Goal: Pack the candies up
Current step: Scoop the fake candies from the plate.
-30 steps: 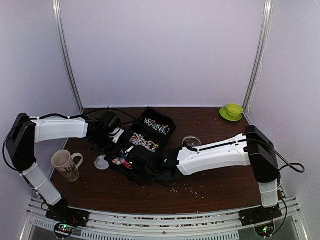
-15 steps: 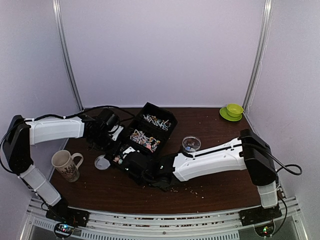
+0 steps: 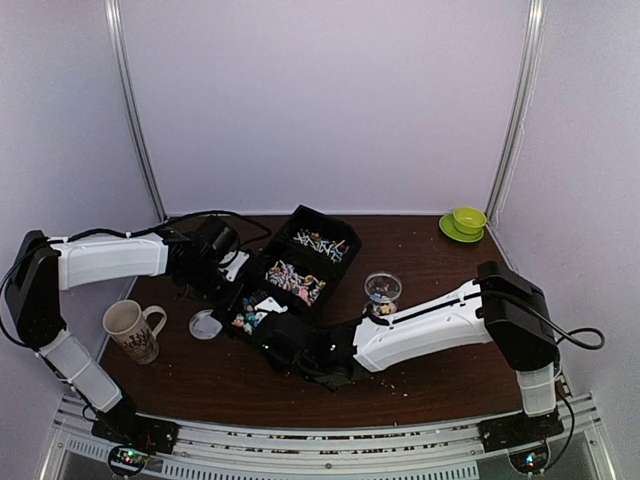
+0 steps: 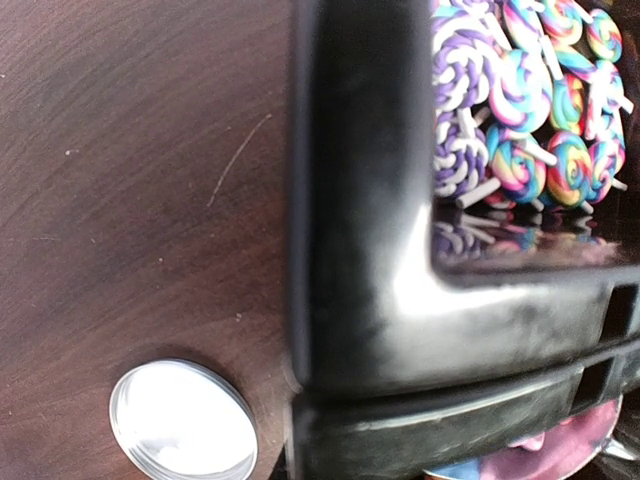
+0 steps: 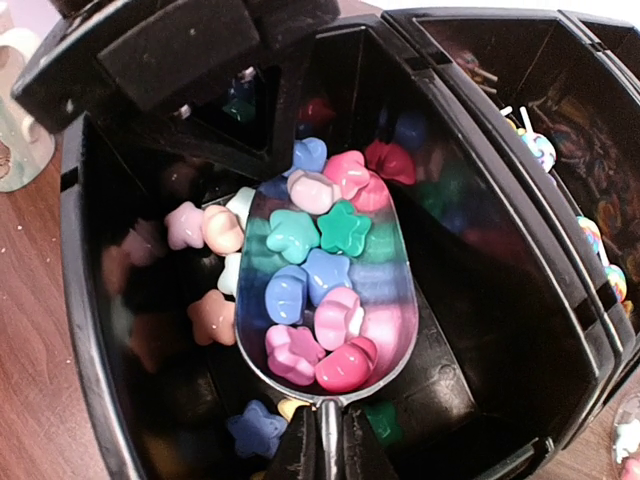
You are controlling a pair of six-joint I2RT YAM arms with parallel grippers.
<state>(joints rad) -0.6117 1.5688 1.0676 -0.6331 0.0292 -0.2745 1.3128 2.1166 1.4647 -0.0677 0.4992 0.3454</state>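
Note:
A black three-compartment tray (image 3: 352, 243) stands on the table. Its near compartment holds pastel star and chunk candies (image 5: 185, 225). The middle one holds swirl lollipops (image 4: 530, 90), and the far one holds thin white sticks (image 3: 320, 243). My right gripper (image 5: 325, 450) is shut on the handle of a metal scoop (image 5: 385, 300). The scoop is full of pink, blue and green candies (image 5: 325, 290) and sits inside the near compartment. My left gripper (image 3: 222, 268) clamps the tray's left wall (image 4: 360, 200); its fingers (image 5: 180, 50) show in the right wrist view.
A small glass dish (image 3: 381, 288) with a few candies stands right of the tray. A round clear lid (image 3: 203, 324) lies left of it, also in the left wrist view (image 4: 183, 420). A mug (image 3: 130, 330) stands at the near left. A green cup on a saucer (image 3: 465, 222) is at the back right. Pale crumbs lie near the front.
My right gripper has turned a little but hardly shifted from its place. The tray has turned a little. The left arm has barely moved.

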